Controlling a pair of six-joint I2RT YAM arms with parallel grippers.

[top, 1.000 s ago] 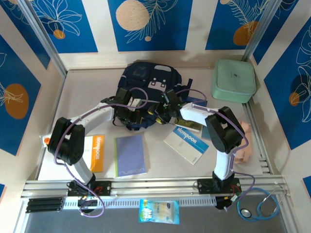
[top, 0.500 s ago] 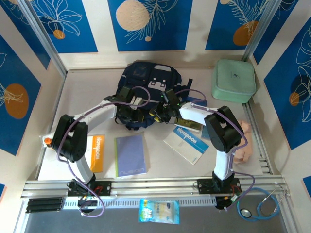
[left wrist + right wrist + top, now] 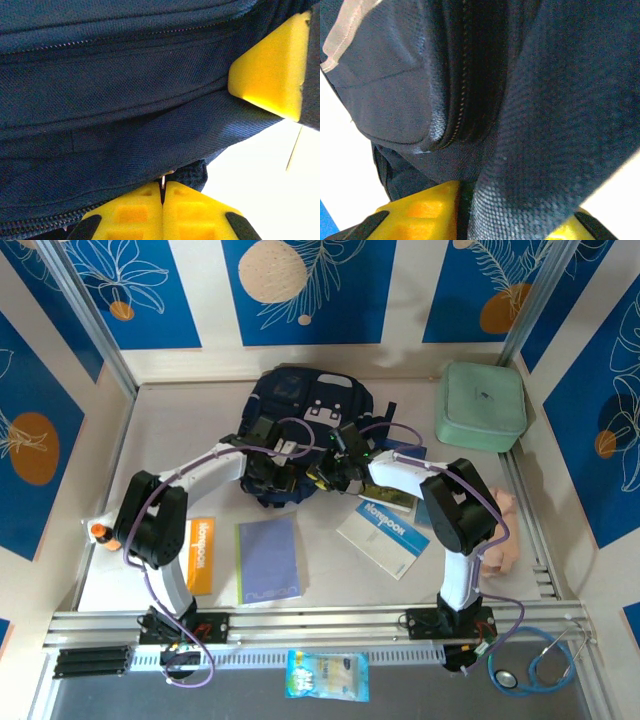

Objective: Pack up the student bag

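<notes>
From my station I see the student bag [image 3: 305, 405] lying at the back of the table [image 3: 170, 440], about midway across, with its near edge bunched between the two arms. Both arms reach in to that near edge from either side. On the left wrist camera the left gripper [image 3: 163, 192] has its yellow fingers [image 3: 132, 212] pressed flat together right under a navy seam and a zip line of the bag. A thin sliver of metal shows at the join of the pads, though I cannot tell what it belongs to. On the right wrist camera the right gripper [image 3: 510, 220] is drawn in on a thick fold of the bag's navy cloth, which runs down between its two fingers [image 3: 422, 212] and fills the gap, beside a curved zip. A pale green case [image 3: 481, 405] sits at the far right corner, well apart from the bag. A purple notebook [image 3: 268, 560], an orange booklet [image 3: 201, 555] and a white-and-blue booklet [image 3: 382, 535] lie flat on the near half of the table.
</notes>
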